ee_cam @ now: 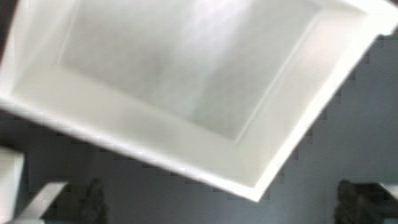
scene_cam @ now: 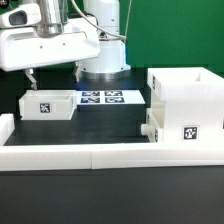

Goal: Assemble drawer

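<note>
A small open-topped white tray (scene_cam: 45,104) with a square tag on its front stands on the dark table at the exterior view's left. My gripper (scene_cam: 32,78) hovers just above its middle. In the wrist view the tray (ee_cam: 178,80) fills most of the picture, seen from above and empty. My gripper (ee_cam: 222,205) is open there, its dark fingers (ee_cam: 80,200) wide apart with only the table and the tray's corner between them. The large box-shaped shell (scene_cam: 185,100) stands at the exterior view's right. A small knob (scene_cam: 150,125) seems to protrude from its left side.
The marker board (scene_cam: 100,98) lies flat between the tray and the shell. A long low white rail (scene_cam: 100,152) runs along the front of the table. The robot's base (scene_cam: 103,50) stands behind the marker board.
</note>
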